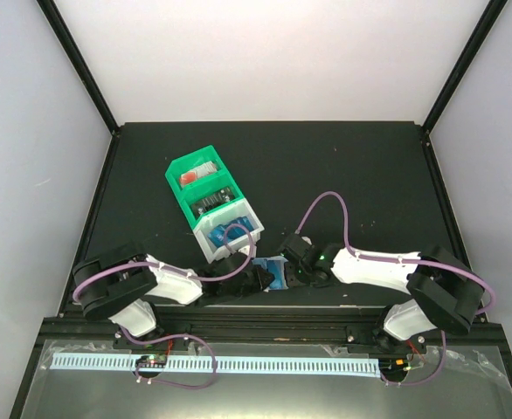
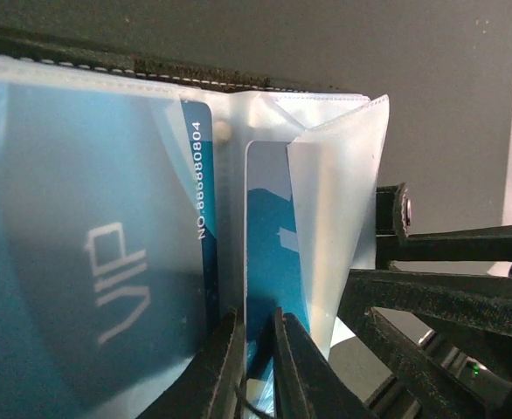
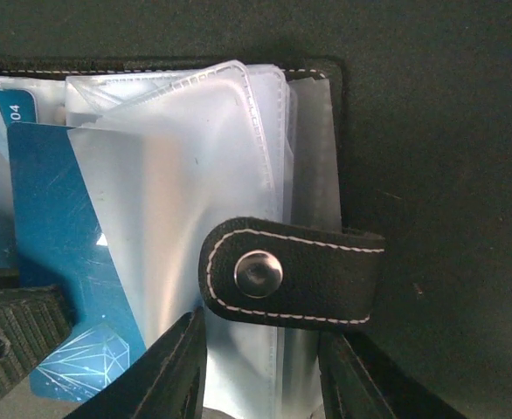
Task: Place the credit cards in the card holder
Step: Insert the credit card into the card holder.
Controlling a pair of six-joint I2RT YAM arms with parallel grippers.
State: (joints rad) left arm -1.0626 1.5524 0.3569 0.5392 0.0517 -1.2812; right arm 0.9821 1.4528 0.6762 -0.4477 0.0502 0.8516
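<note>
Black table mat (image 1: 361, 175), action at the near edge. Thin blue plastic credit card (image 2: 269, 262) is stiff, slick and light (best pinched by a short edge). The left gripper (image 2: 260, 367) is narrow, clamped on its lower edge, with the far end already inside a clear sleeve. At the black leather-like folding card holder (image 3: 336, 131), the right gripper (image 3: 260, 362) straddles its floppy sleeves at the strap.

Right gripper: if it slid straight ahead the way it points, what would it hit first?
The right gripper would likely push first into the clear sleeves and strap clasp of the card holder, which sit between its fingers.
</note>
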